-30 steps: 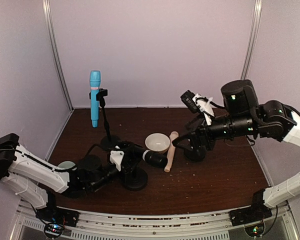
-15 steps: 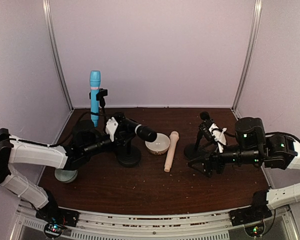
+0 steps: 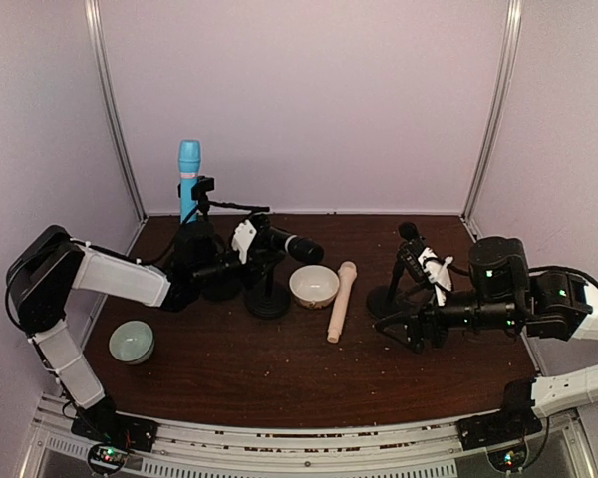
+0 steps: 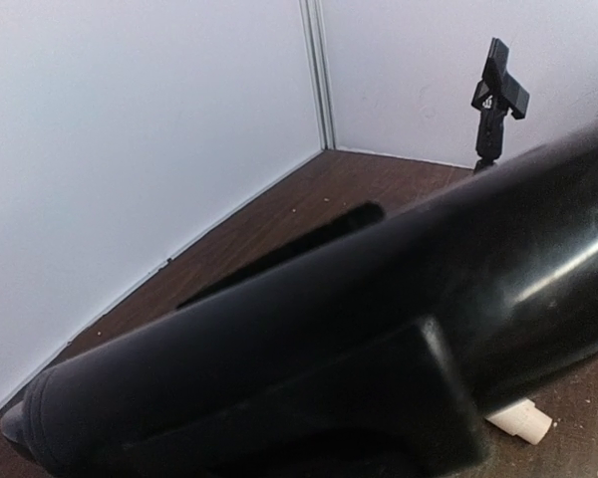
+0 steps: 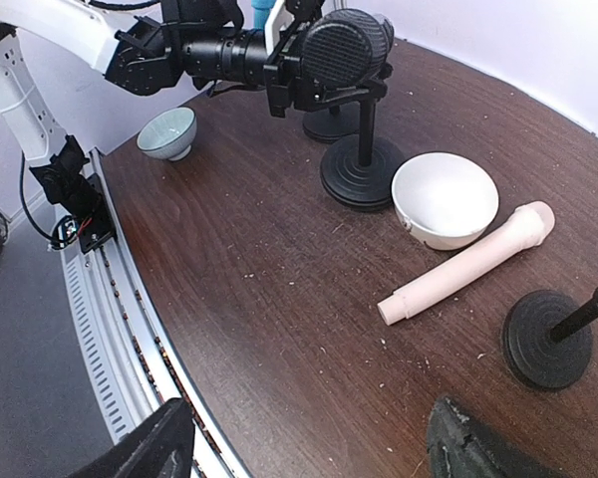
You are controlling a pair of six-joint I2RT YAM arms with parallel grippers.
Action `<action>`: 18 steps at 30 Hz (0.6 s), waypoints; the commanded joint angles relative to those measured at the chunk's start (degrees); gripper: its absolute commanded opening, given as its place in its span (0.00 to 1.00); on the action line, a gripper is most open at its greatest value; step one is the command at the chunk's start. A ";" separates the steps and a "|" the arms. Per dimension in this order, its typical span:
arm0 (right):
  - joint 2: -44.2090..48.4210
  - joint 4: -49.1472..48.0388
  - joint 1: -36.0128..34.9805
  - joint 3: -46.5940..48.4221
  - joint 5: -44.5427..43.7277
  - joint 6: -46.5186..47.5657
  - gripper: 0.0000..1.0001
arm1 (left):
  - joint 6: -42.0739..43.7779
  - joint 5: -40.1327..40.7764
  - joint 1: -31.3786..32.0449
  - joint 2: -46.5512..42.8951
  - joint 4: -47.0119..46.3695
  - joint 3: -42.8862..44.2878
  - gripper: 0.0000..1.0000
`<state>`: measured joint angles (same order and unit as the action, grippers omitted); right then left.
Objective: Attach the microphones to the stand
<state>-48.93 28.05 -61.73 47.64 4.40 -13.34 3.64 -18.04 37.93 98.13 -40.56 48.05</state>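
free: front strip of table (image 3: 279, 383) | obst ctr: stand base (image 3: 267, 305), white bowl (image 3: 314, 287), cream mic (image 3: 339, 304), close-set | L: green bowl (image 3: 132, 341)

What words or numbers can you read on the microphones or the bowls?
None can be read. No words, numbers or labels show on the blue microphone, the black microphone, the cream microphone, the white bowl or the green bowl.
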 commanded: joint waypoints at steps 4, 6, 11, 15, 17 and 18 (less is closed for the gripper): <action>-0.17 0.16 0.06 -0.21 -0.49 -0.47 0.80 | 0.54 2.66 -2.63 4.29 -12.73 5.81 0.00; -0.27 0.32 0.05 0.02 -0.47 -0.74 0.80 | 0.26 3.70 -3.04 5.40 -14.36 6.10 0.00; -0.89 0.34 0.05 0.33 0.11 -1.21 0.80 | -0.16 5.01 -3.52 7.57 -16.80 7.07 0.00; -1.78 0.54 -0.01 1.14 1.11 -1.55 0.79 | -2.06 5.11 -3.48 8.54 -16.74 7.02 0.10; -1.85 0.52 -0.10 1.38 1.18 -1.51 0.80 | -2.84 5.03 -3.50 8.57 -16.07 6.69 0.14; -1.85 0.39 -0.06 1.40 1.14 -1.50 0.80 | -3.11 5.32 -3.50 8.51 -15.98 6.44 0.15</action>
<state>-50.63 28.60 -61.73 47.64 4.97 -13.98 2.55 -13.23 34.74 107.24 -48.10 52.60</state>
